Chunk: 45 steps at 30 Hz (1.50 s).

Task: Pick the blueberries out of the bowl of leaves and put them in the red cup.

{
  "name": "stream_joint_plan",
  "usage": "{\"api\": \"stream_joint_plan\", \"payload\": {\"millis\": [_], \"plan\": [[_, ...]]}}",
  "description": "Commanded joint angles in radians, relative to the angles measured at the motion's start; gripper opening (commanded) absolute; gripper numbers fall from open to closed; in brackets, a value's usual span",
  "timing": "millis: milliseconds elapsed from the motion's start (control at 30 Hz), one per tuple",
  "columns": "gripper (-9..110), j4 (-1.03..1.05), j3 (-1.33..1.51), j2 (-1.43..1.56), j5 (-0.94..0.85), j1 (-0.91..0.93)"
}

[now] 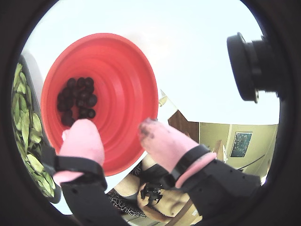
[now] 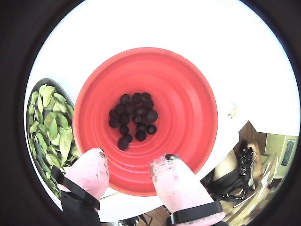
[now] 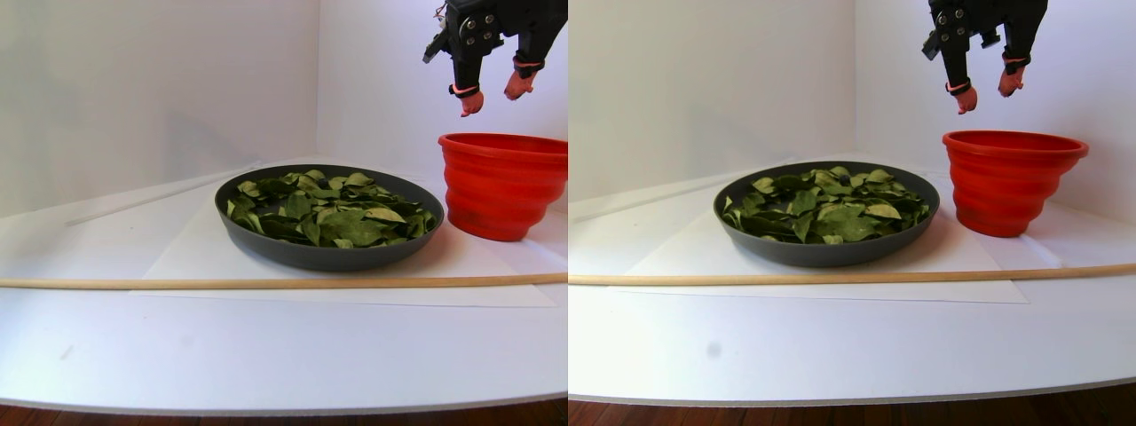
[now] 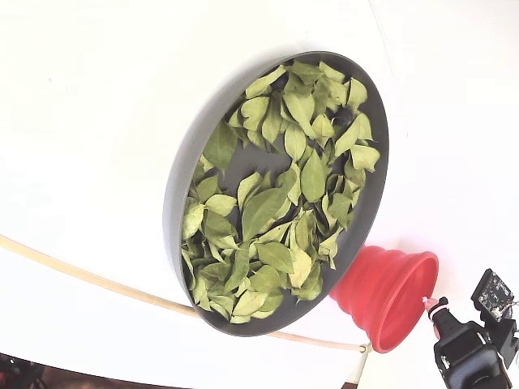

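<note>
I judged myself at the drop-off: my gripper (image 2: 132,165) hung above the red cup (image 2: 188,108), fingers spread apart and holding nothing, with the blueberries (image 2: 134,117) heaped at its bottom. Next called for swinging over to the bowl (image 3: 328,256) beside it and searching the leaves (image 4: 276,203) for another berry.

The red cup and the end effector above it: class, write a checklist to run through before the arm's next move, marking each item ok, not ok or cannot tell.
1. End effector open and empty: ok.
2. End effector above the ribbed red plastic cup: ok.
3. Dark round blueberries lying in the cup's bottom: ok.
4. Cup upright beside the wide dark grey bowl: ok.
5. Berry left among the green leaves: one dark spot near the rim, cannot tell.
</note>
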Motion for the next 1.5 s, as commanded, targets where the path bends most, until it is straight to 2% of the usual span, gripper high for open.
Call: {"api": "stream_joint_plan", "payload": {"millis": [0, 1467], "plan": [[17, -0.026, -0.083, 0.023, 0.009, 0.067], [16, -0.061, 0.011, 0.107, 0.101, -0.218]]}}
